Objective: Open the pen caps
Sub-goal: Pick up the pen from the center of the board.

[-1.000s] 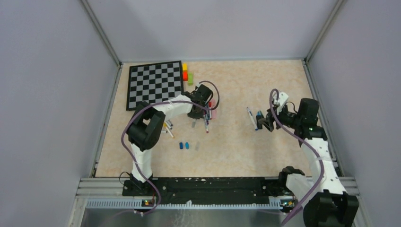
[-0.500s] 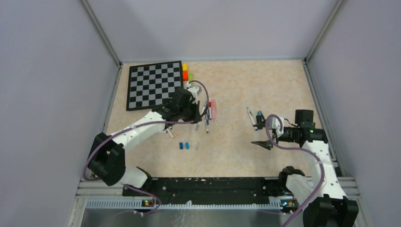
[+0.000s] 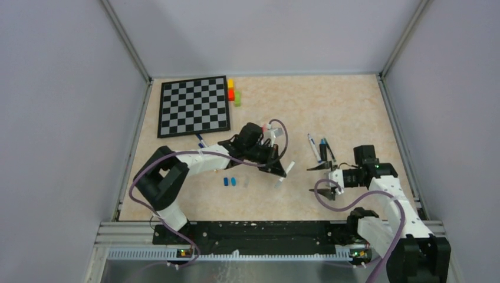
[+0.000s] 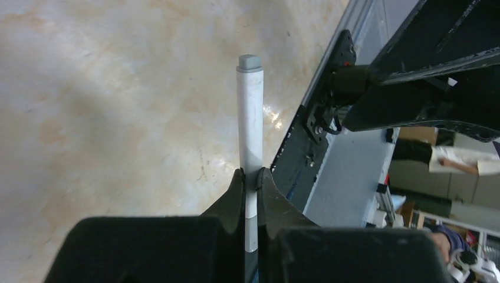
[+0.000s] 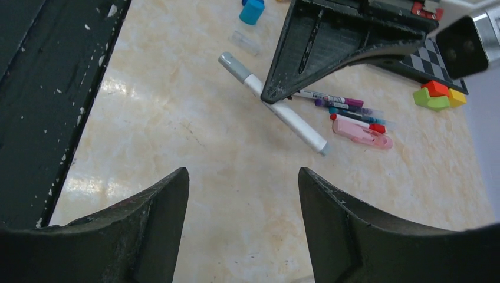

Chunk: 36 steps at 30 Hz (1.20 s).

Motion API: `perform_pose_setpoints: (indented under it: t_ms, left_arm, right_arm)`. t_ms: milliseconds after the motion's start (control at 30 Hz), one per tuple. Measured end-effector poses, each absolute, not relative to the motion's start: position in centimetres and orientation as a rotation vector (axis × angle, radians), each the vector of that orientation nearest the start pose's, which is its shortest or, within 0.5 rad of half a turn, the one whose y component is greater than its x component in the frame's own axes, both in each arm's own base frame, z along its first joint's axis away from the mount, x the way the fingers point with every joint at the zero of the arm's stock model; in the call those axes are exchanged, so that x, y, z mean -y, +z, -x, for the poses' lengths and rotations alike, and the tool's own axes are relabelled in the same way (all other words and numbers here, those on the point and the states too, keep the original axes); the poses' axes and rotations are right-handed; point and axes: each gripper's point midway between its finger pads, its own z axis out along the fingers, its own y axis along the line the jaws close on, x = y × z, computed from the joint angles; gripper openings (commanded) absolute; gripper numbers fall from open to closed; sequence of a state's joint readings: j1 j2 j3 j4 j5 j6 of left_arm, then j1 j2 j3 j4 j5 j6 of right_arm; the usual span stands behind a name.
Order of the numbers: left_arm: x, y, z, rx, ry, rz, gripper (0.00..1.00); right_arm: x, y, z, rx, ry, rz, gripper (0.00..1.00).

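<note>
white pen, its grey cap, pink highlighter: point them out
white pen (image 4: 250, 118), left wrist view, mid barrel
grey cap (image 5: 234, 66), right wrist view, cap's middle
pink highlighter (image 5: 359, 132), right wrist view, mid body

One white pen (image 4: 250, 124) sits between the left fingers (image 4: 236, 194), two blue caps (image 3: 226, 181) near them. Beyond lie at least three thin pens (image 5: 330, 99), one pink highlighter (image 5: 361, 133), three blocks (image 5: 436, 89) and one chessboard (image 3: 193, 106).

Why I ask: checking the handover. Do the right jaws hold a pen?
No, the right jaws stand open and empty; the left jaws clamp the white pen.
</note>
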State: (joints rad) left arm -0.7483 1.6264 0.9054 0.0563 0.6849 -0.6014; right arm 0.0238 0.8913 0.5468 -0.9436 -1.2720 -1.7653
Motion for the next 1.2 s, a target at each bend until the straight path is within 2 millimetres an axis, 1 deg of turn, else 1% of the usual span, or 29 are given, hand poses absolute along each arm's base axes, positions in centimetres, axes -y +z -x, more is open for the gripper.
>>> perform_pose_setpoints:
  t_ms: [67, 167, 333, 533, 700, 767, 867, 933, 1100, 1167, 1200]
  left_arm:
    - [37.8, 10.9, -19.0, -2.438, -1.484, -0.664, 0.00]
    - [39.7, 10.2, -18.2, -2.465, -1.538, -0.736, 0.00]
    - [41.8, 9.9, -17.5, -2.480, -1.587, -0.816, 0.00]
    - [42.7, 9.5, -16.1, -2.500, -1.631, -0.878, 0.00]
    - [42.9, 8.7, -14.7, -2.539, -1.645, -0.912, 0.00]
    - [42.9, 8.7, -14.3, -2.542, -1.653, -0.923, 0.00]
    - [43.1, 8.8, -13.9, -2.539, -1.664, -0.939, 0.00]
    - [43.2, 8.9, -13.7, -2.535, -1.669, -0.949, 0.00]
    - [43.5, 9.3, -13.5, -2.528, -1.677, -0.958, 0.00]
    - [43.5, 9.3, -13.5, -2.530, -1.678, -0.957, 0.02]
    - [43.5, 9.3, -13.4, -2.532, -1.677, -0.956, 0.03]
  right_arm:
    - [-15.9, 12.9, -15.4, -1.022, 0.673, 1.649, 0.66]
    - [-15.8, 12.3, -15.5, -0.987, 0.627, 1.707, 0.66]
    - [-15.9, 11.4, -15.5, -0.915, 0.561, 1.813, 0.61]
    - [-16.2, 9.0, -14.7, -0.875, 0.535, 1.945, 0.48]
    - [-16.2, 7.6, -14.8, -0.867, 0.495, 2.017, 0.46]
    - [-16.1, 7.3, -15.0, -0.867, 0.476, 2.032, 0.44]
    - [-16.1, 7.0, -15.3, -0.864, 0.446, 2.052, 0.40]
    - [-16.1, 6.7, -15.3, -0.866, 0.441, 2.064, 0.34]
    - [-16.2, 6.5, -15.5, -0.853, 0.424, 2.082, 0.14]
    - [-16.2, 6.4, -15.5, -0.850, 0.421, 2.085, 0.00]
    - [-16.2, 6.4, -15.5, -0.848, 0.421, 2.087, 0.00]
